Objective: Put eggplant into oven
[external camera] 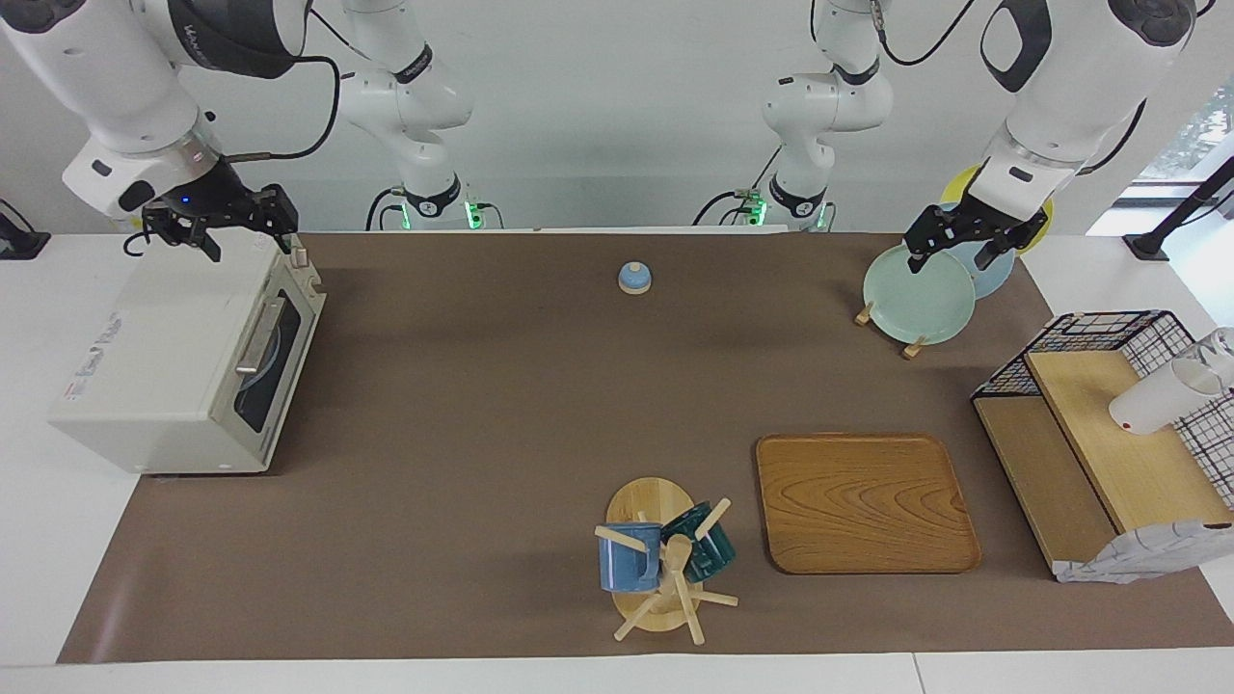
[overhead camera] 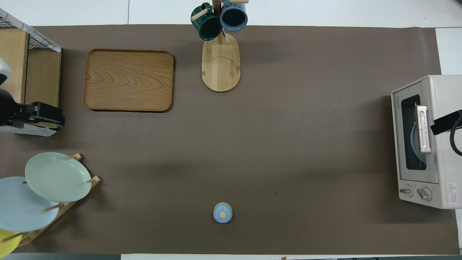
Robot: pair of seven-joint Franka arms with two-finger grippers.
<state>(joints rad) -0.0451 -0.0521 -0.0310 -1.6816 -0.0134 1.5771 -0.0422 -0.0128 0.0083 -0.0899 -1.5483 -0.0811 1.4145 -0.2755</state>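
While shut, the oven (external camera: 183, 361) stands unobstructed.

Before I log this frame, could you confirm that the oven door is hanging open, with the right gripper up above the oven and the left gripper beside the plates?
Not quite: the door of the oven is shut, its handle flat against the front, as the overhead view shows. The rest holds: the right gripper is above the oven and the left gripper is beside the plates.

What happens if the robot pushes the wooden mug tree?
The mug tree probably slides rather than tips, since its flat base is broad. The blue mug and dark green mug only hang on pegs, so they might swing or slip off.
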